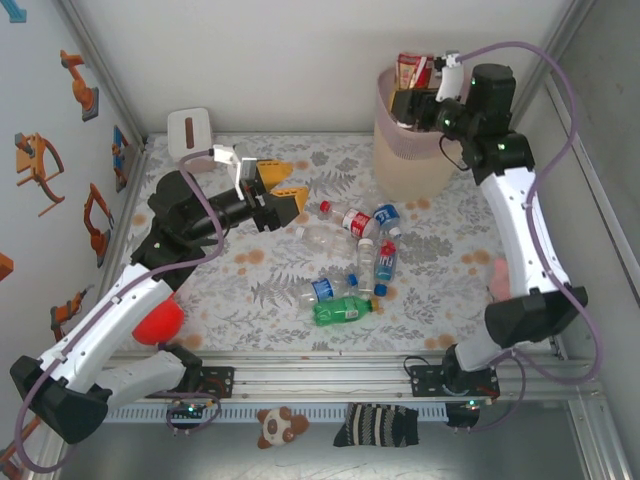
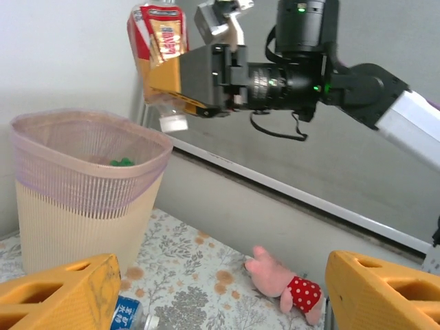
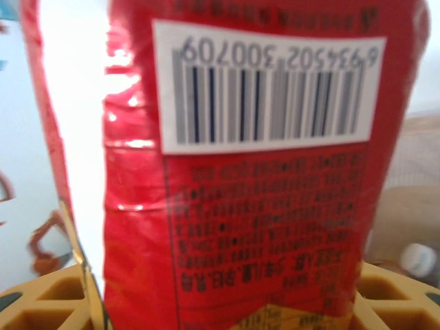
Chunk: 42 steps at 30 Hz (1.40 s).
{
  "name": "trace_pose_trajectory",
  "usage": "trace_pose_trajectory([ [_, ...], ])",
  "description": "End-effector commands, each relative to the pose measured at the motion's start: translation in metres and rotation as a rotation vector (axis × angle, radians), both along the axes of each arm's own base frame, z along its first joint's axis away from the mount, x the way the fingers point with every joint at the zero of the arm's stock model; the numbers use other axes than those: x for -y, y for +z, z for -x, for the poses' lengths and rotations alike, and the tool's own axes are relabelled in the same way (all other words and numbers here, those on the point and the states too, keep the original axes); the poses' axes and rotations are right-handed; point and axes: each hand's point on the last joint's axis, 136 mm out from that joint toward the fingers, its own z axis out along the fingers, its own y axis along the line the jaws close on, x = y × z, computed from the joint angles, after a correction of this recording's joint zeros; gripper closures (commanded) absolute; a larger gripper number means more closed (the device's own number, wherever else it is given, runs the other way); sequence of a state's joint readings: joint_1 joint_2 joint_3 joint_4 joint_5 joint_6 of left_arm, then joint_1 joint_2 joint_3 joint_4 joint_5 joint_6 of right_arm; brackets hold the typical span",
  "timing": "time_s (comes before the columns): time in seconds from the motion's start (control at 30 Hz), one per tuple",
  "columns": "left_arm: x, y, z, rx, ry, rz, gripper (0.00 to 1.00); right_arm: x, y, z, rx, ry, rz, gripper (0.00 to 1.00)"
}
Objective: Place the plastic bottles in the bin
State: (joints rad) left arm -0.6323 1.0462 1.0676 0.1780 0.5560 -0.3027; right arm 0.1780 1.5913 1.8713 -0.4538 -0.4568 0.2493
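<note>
Bin (image 1: 410, 165) stands far right; red-labelled bottle (image 2: 159, 55) hangs cap-down above it, clamped in the right gripper (image 2: 180, 82), so I would centre it over the mouth before parting those fingers; left gripper (image 1: 285, 190), fingers apart and empty, hovers left of the loose bottles (image 1: 350, 260).

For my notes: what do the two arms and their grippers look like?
Left arm and right arm share one look: white link shells, black joint housings and a pale purple cable looping alongside each. Small green lights glow on the right arm's joints. The left gripper and right gripper have blocky yellow-orange fingers with hollow ribbed cells, on black bodies.
</note>
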Motion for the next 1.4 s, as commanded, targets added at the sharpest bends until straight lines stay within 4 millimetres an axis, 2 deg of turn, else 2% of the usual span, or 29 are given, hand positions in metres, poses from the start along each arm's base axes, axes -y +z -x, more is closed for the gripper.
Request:
trace_pose_trajectory([
  [0.0, -0.008, 0.006, 0.004, 0.024, 0.020, 0.012, 0.23, 0.024, -0.007, -0.031, 0.010, -0.093, 0.090, 0.53],
  [0.07, -0.010, 0.004, 0.003, 0.020, 0.028, 0.009, 0.23, 0.031, -0.015, -0.046, -0.002, -0.107, 0.118, 0.53],
  [0.2, -0.012, 0.000, 0.003, 0.013, 0.046, 0.005, 0.22, 0.041, -0.044, -0.080, -0.054, -0.115, 0.150, 0.53],
  [0.37, -0.016, -0.010, -0.005, -0.009, 0.091, -0.006, 0.23, 0.044, -0.079, -0.110, -0.124, -0.102, 0.164, 0.53],
  [0.63, -0.016, -0.031, -0.017, -0.067, 0.134, -0.048, 0.23, 0.041, -0.129, -0.140, -0.204, -0.065, 0.197, 0.53],
  [0.87, -0.014, -0.046, -0.026, -0.102, 0.155, -0.070, 0.23, 0.043, -0.179, -0.151, -0.312, -0.062, 0.229, 0.52],
  [1.1, -0.009, -0.056, -0.031, -0.126, 0.149, -0.079, 0.23, 0.044, -0.199, -0.151, -0.348, -0.044, 0.263, 0.47],
  [1.2, -0.008, -0.055, -0.032, -0.131, 0.149, -0.076, 0.23, 0.044, -0.199, -0.151, -0.349, -0.046, 0.266, 0.41],
  [1.37, -0.008, -0.057, -0.031, -0.134, 0.142, -0.073, 0.22, 0.044, -0.189, -0.148, -0.334, -0.046, 0.262, 0.37],
])
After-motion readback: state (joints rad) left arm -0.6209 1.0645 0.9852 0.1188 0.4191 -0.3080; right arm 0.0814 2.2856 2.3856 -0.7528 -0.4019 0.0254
